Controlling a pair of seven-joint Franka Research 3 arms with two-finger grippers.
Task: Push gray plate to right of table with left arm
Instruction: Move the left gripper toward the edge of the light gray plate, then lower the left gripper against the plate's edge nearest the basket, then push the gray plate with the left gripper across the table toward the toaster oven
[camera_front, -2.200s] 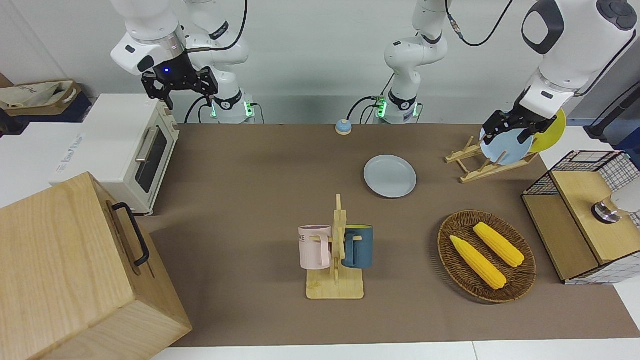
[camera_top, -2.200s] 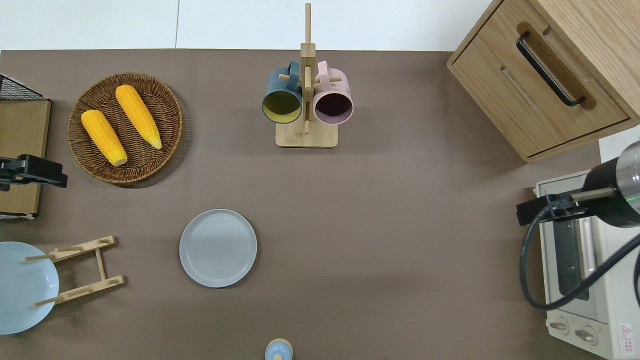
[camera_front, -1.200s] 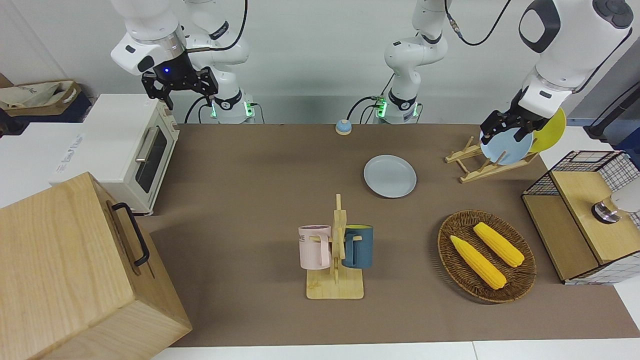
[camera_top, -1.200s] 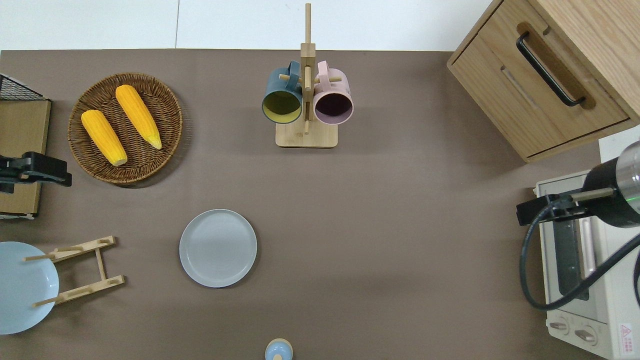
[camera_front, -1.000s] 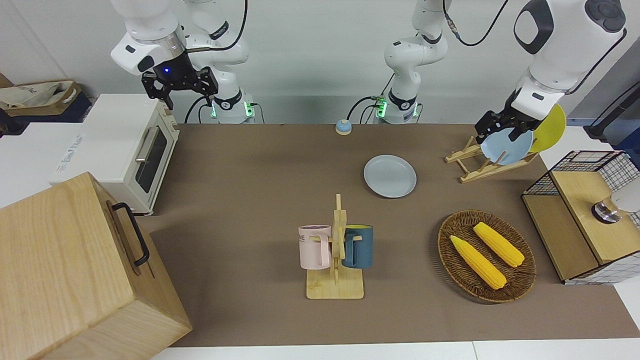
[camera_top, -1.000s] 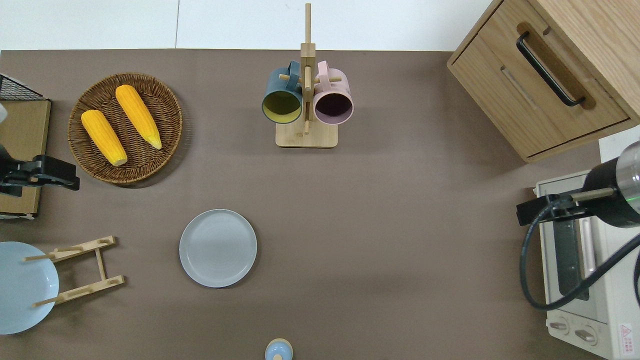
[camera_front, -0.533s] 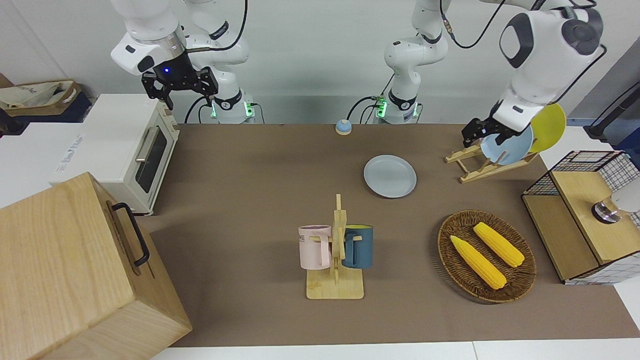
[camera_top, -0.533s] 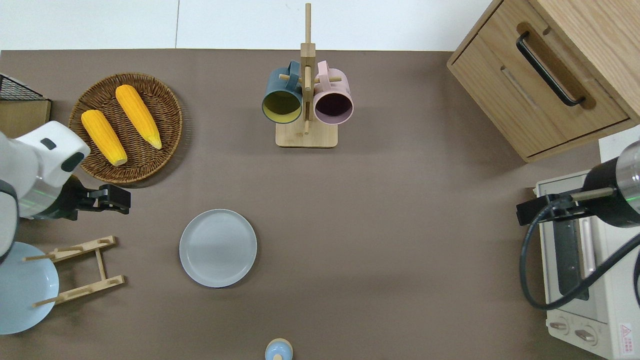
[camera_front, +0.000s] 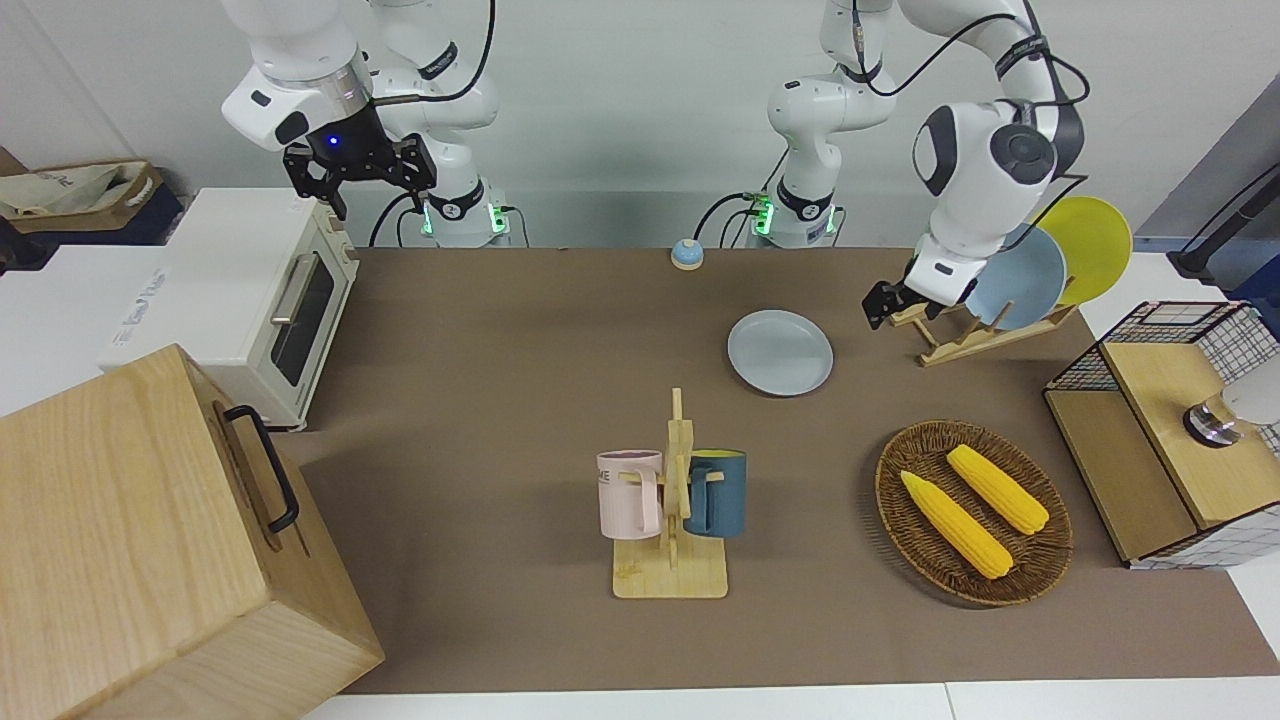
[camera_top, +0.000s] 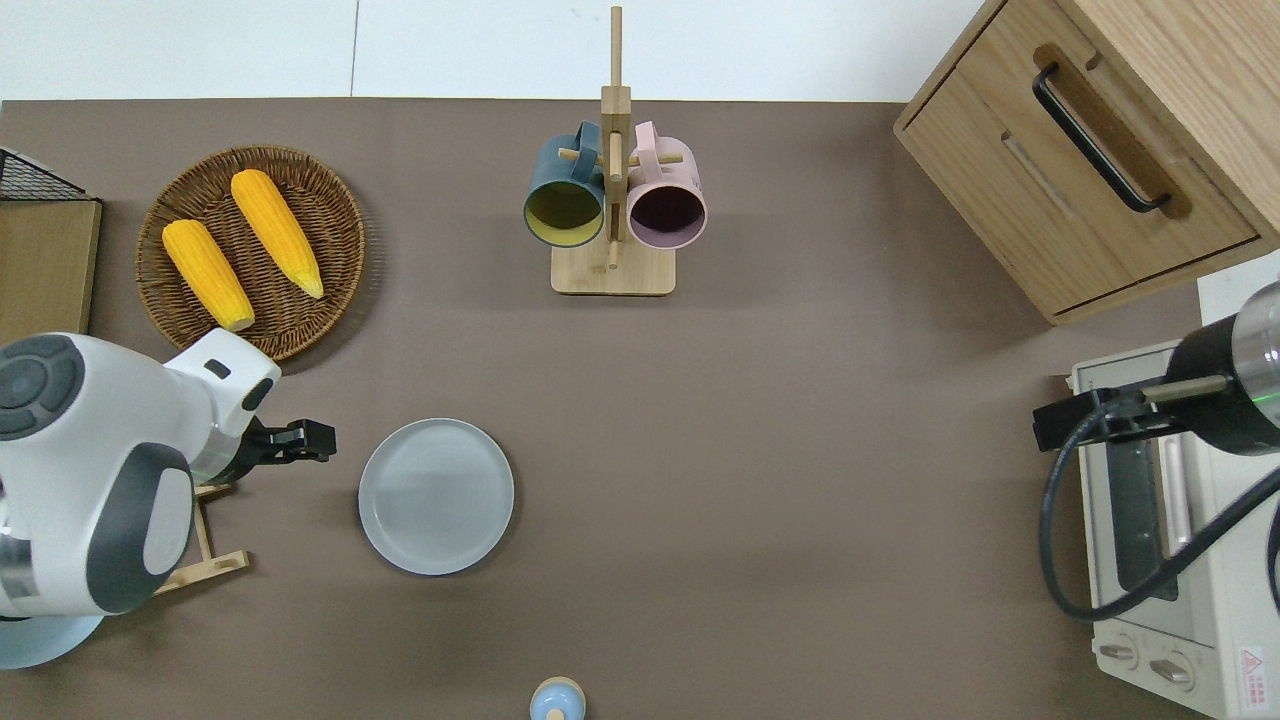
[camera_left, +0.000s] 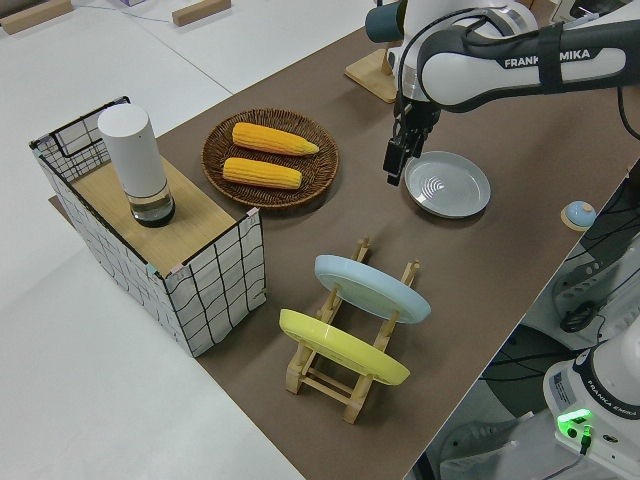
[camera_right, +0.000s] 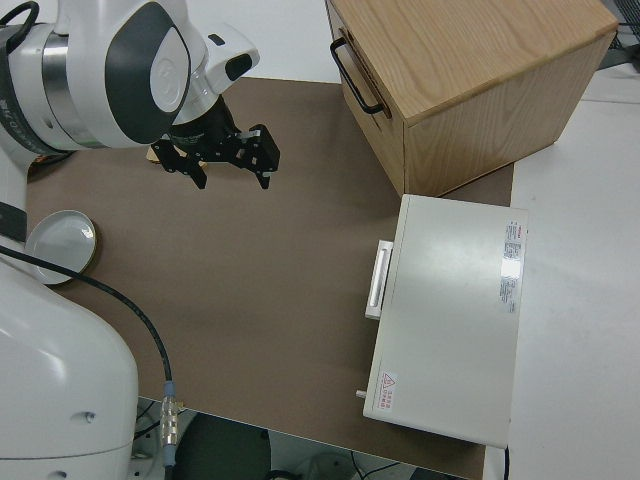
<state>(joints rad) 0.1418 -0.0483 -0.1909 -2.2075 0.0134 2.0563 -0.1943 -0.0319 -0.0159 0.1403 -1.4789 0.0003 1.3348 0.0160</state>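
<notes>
The gray plate (camera_front: 780, 352) lies flat on the brown table (camera_front: 500, 400), about midway along it; it also shows in the overhead view (camera_top: 436, 496) and the left side view (camera_left: 447, 184). My left gripper (camera_top: 318, 440) hangs low over bare table just beside the plate's rim, toward the left arm's end, between the plate and the dish rack. It also shows in the front view (camera_front: 878, 306) and the left side view (camera_left: 392, 172). A small gap shows between it and the rim. My right gripper (camera_front: 362, 180) is open, empty and parked.
A wooden dish rack (camera_front: 965, 335) holds a light-blue plate (camera_front: 1020, 280) and a yellow plate (camera_front: 1095, 235). A wicker basket (camera_top: 330, 215) holds two corn cobs. A mug tree (camera_top: 612, 200), a wooden cabinet (camera_top: 1090, 150), a toaster oven (camera_top: 1160, 520), a wire shelf (camera_front: 1170, 430) and a small bell (camera_top: 556, 698) also stand here.
My left arm has swung from over the wire shelf's end of the table toward the gray plate and come down beside its rim. The plate and the right arm have not moved.
</notes>
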